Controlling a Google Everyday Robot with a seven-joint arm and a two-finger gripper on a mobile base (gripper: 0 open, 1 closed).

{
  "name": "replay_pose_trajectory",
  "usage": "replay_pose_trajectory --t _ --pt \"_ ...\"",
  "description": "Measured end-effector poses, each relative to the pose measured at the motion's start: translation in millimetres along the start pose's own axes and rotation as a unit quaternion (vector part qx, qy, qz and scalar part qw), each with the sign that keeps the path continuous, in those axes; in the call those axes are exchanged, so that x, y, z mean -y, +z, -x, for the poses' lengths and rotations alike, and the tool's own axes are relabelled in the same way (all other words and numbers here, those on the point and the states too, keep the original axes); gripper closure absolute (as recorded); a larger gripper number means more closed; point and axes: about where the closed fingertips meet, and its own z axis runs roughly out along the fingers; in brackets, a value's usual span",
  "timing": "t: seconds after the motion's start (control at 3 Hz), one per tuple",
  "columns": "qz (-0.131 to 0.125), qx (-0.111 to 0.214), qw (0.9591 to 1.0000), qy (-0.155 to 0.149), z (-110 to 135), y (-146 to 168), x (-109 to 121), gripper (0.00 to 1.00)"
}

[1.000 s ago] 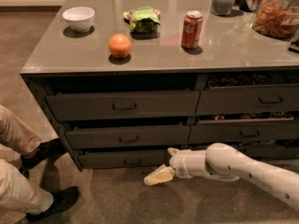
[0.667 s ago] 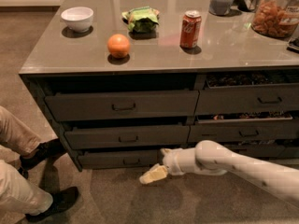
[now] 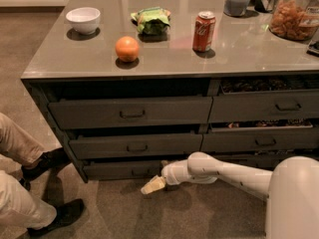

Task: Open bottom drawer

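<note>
- My gripper (image 3: 153, 185) sits at low centre, just under the bottom drawer (image 3: 114, 170) front; I cannot tell its grip.
- Person's shoe (image 3: 46, 162) at lower left, near the drawer's corner.

Tool (image 3: 152, 185) sits low near the floor, just in front of the bottom drawer (image 3: 117, 169). It is blurred, a pale wedge only. Whether it touches the drawer front: cannot tell. Drawer's right end is hidden behind the white arm (image 3: 224, 172). Arm is cut off by right and bottom edges. Gaps above the drawer fronts are in shadow, contents unreadable. Snack jar (image 3: 295, 15) is cut by top and right edges, worktop (image 3: 249, 54) likewise. Seated person's legs (image 3: 17, 143) are cut off at left.
</note>
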Motion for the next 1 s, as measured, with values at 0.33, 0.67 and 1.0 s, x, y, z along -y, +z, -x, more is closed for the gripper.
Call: replay_pose_trajectory --t 0.33,0.67,1.0 --pt "0.0 0.0 1.0 0.0 0 0 0 0.0" --pt "-0.001 0.002 1.0 -0.002 -2 7 14 0.0" --pt "0.001 0.002 1.0 -0.002 -9 23 45 0.0"
